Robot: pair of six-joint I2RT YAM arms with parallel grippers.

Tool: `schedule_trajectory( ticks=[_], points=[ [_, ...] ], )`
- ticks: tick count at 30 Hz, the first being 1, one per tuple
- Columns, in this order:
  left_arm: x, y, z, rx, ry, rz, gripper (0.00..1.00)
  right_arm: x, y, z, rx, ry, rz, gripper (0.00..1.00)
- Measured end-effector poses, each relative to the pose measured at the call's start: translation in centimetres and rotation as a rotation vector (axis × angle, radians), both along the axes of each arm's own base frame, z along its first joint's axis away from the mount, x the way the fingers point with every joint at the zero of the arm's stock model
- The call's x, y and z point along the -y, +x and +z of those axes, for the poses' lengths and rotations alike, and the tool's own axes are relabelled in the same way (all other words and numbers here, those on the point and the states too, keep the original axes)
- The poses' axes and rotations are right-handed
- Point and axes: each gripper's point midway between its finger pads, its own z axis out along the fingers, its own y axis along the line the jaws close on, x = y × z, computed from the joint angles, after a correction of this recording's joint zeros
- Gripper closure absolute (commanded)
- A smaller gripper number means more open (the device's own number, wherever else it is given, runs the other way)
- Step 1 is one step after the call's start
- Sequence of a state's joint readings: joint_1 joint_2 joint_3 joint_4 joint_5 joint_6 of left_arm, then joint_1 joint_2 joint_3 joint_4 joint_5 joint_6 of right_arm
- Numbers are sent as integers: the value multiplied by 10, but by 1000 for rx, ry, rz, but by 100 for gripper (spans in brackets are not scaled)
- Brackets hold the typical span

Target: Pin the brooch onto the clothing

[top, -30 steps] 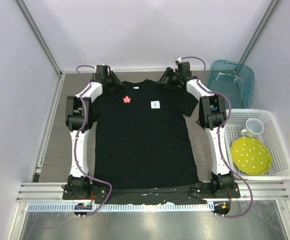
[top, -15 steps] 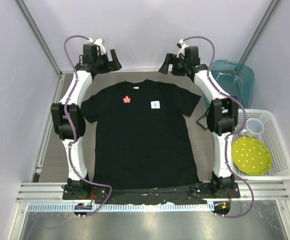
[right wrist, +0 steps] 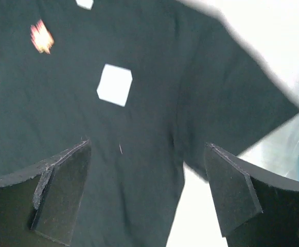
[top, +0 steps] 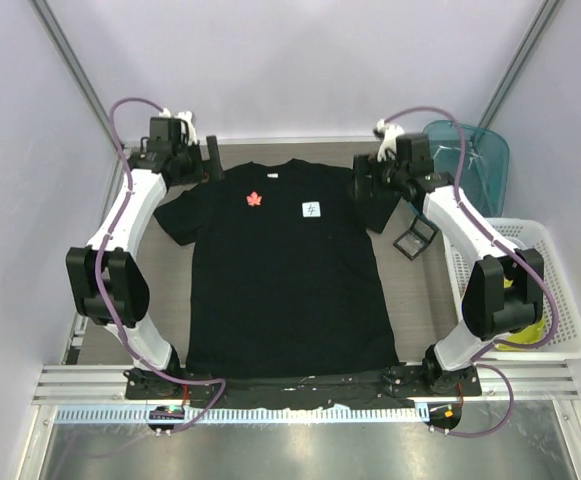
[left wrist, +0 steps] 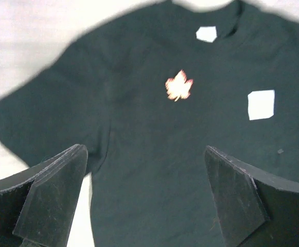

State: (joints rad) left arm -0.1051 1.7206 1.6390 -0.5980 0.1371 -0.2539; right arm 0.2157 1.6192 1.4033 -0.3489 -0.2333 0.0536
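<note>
- Both arms' jaws stand wide and empty, near the sleeves of a large black short-sleeved T-shirt (top: pixel 290 290) lying flat.
- A tiny red maple-leaf brooch (top: pixel 255 199) sits on its chest; pinning appears done.

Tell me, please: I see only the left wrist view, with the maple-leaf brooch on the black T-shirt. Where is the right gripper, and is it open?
Observer: The right gripper is open and empty, above the T-shirt's sleeve on the right arm's side.
Operator: Does anything lie near that sleeve?
Observer: Yes, a small black square box sits on the table just beside it.
Operator: What is farther to that side?
Observer: A white basket and, behind it, a teal bin.
</note>
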Motion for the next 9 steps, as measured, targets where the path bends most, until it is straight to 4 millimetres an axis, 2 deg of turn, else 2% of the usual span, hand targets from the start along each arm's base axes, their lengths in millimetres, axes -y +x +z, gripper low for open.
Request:
schedule_trajectory(
  ticks=[3, 5, 7, 9],
  points=[
    [-11, -27, -45, -134, 46, 34, 0, 7, -35, -66, -148, -36, 3, 5],
    [-16, -45, -68, -200, 70, 46, 0, 13, -63, -109, -254, -59, 4, 5],
    [-22, -66, -88, -265, 91, 56, 0, 17, -84, -134, -324, -75, 6, 5],
    [-25, -83, -100, -299, 107, 58, 0, 18, -95, -140, -341, -79, 10, 5]
  ],
)
